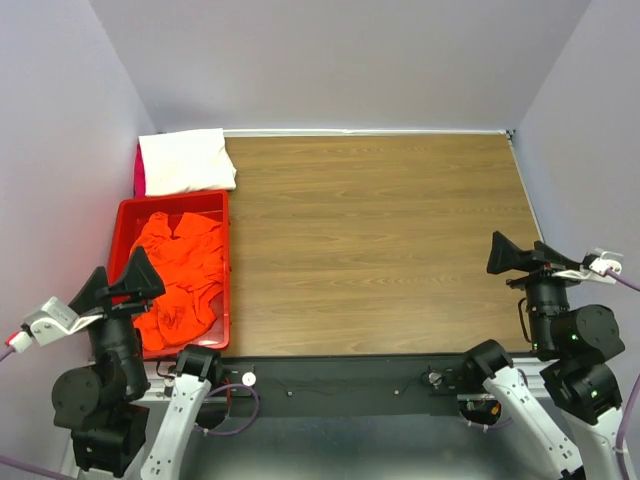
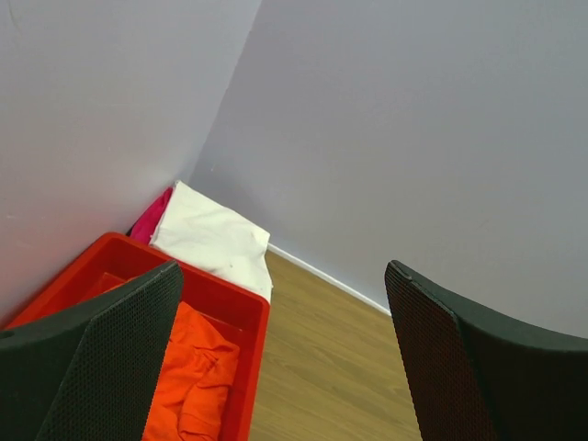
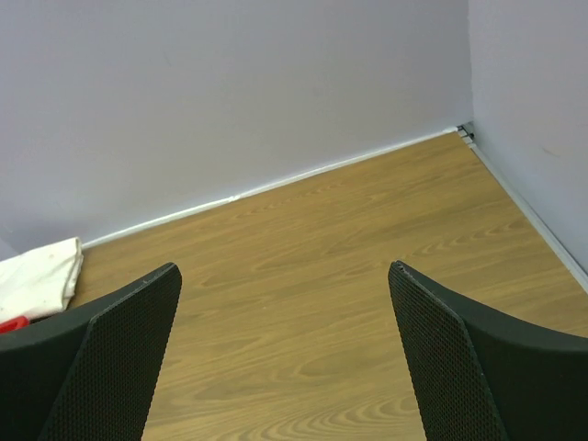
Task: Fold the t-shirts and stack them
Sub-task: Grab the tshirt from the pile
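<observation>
A crumpled orange-red t-shirt (image 1: 183, 275) lies in the red plastic bin (image 1: 222, 285) at the left edge of the table; it also shows in the left wrist view (image 2: 197, 372). A folded white t-shirt (image 1: 185, 160) lies behind the bin in the far left corner, on a pink one (image 1: 139, 172) that barely shows. My left gripper (image 1: 128, 281) is open and empty above the bin's near left part. My right gripper (image 1: 512, 255) is open and empty above the table's right side.
The wooden table (image 1: 380, 240) runs from the bin to the right wall. Grey walls close in the back and both sides. The bin's rim (image 2: 230, 296) stands raised above the table surface.
</observation>
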`<state>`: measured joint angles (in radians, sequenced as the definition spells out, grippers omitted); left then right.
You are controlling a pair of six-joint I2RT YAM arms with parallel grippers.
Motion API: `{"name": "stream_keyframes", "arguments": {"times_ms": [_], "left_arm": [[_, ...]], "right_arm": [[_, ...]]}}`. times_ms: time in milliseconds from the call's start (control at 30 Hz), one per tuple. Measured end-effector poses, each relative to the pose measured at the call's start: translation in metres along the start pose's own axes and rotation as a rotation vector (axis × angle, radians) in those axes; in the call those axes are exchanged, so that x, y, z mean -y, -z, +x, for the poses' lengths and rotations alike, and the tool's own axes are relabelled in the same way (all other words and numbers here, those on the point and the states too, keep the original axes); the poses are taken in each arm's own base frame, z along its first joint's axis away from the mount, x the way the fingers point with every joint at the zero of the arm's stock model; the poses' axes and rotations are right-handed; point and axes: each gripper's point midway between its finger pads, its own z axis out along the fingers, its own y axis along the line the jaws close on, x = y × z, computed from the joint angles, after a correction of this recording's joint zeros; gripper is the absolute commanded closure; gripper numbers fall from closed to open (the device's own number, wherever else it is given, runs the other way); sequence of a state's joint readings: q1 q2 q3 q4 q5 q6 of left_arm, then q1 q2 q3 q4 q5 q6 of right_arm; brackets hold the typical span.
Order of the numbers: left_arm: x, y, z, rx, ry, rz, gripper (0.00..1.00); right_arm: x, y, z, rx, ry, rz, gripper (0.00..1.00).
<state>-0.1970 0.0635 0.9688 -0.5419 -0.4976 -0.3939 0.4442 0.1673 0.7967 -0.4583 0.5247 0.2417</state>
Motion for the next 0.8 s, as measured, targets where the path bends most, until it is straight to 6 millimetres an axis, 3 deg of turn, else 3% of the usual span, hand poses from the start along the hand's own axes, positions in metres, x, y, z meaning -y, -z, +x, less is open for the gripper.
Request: {"name": "stream_keyframes", "arguments": {"times_ms": [233, 333, 400, 533, 633, 667, 800], "left_arm": [[0.002, -0.026, 0.028, -0.067, -0.02, -0.043, 0.01], [0.005, -0.049, 0.058, -0.162, -0.032, -0.09, 0.01], [0.009, -0.07, 0.088, -0.255, -0.058, -0.13, 0.01], [0.002, -0.106, 0.184, -0.526, -0.16, -0.233, 0.01], [-0.021, -0.107, 0.256, -0.719, -0.226, -0.314, 0.07], [-0.032, -0.105, 0.27, -0.759, -0.237, -0.347, 0.07], [-0.077, -0.105, 0.294, -0.807, -0.223, -0.487, 0.08]], "right_arm": [[-0.008, -0.003, 0.018, -0.043, -0.02, -0.035, 0.0], [-0.016, -0.007, 0.037, -0.093, -0.036, -0.072, 0.0], [-0.023, -0.01, 0.051, -0.137, -0.047, -0.095, 0.0], [-0.031, -0.014, 0.077, -0.211, -0.056, -0.127, 0.0], [-0.036, -0.014, 0.09, -0.252, -0.066, -0.146, 0.0], [-0.037, -0.014, 0.093, -0.262, -0.07, -0.153, 0.0], [-0.041, -0.013, 0.1, -0.282, -0.083, -0.172, 0.0]]}}
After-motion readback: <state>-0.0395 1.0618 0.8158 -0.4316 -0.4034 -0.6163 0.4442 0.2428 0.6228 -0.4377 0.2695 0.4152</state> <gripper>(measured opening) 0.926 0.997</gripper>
